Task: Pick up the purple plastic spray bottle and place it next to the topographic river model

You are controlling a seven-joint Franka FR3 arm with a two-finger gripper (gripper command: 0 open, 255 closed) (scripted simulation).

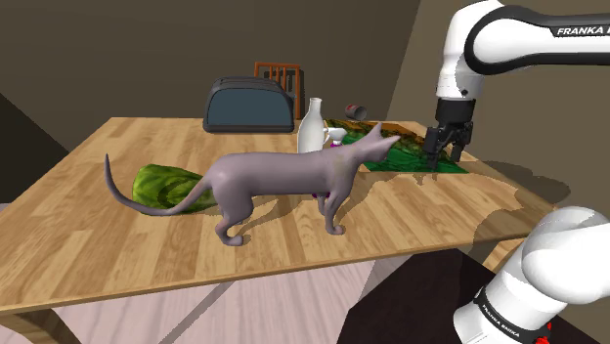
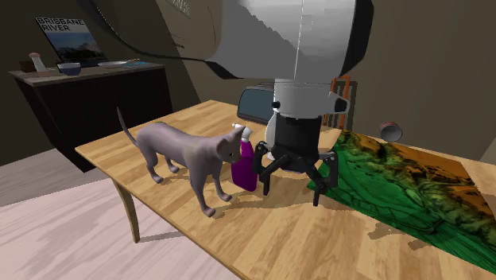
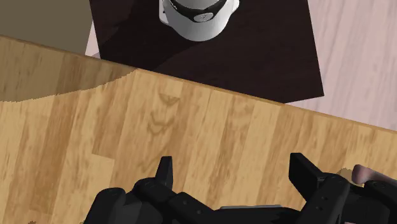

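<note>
Item: purple spray bottle (image 2: 245, 164). It is standing upright on the wooden tabletop (image 1: 117, 244), just beside the chest of a grey cat figure (image 2: 187, 153). In the second exterior view it is sitting between the cat and the gripper (image 2: 292, 191), apart from both fingers. The cat's head is overlapping its spray head. In the shoulder view the cat's body is hiding nearly all of it.

Item: gripper. It is pointing down near the edge of the topographic river model (image 2: 413, 191). The fingers (image 3: 165, 173) are standing wide apart and holding nothing. In the wrist view bare tabletop is showing between them, and the dark stand (image 3: 254, 57) is lying beyond the table edge.

Item: river model, green and orange relief. It is lying flat, and the second exterior view's right edge is cutting it off.

Other items:
- A dark toaster (image 1: 248, 106) is covering most of a chair back.
- A white bottle (image 1: 313, 122) is standing partly behind the cat.
- A green leafy thing (image 1: 168, 186) is lying with the cat's tail crossing it; what it is cannot be told.
- A small can (image 2: 390, 130) is lying tipped beyond the model.
</note>
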